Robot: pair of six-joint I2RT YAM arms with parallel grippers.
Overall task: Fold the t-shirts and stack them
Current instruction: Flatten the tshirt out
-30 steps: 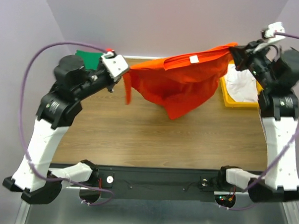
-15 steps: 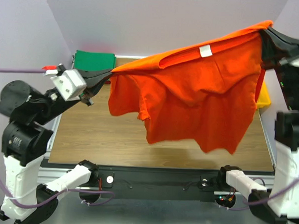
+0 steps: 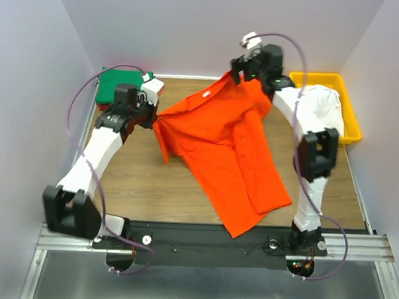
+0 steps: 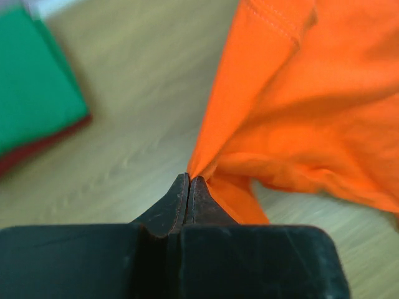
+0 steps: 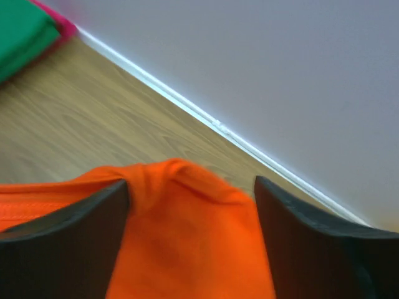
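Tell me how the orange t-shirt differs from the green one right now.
The orange t-shirt lies unfolded, spread across the table; the green t-shirt is folded into a compact block at the far left corner. The orange one has an edge pinched in the shut left gripper; the green one is not held. The green one rests on a dark red shirt; the orange lies mostly on bare wood. Both are plain, single-colour cloth.
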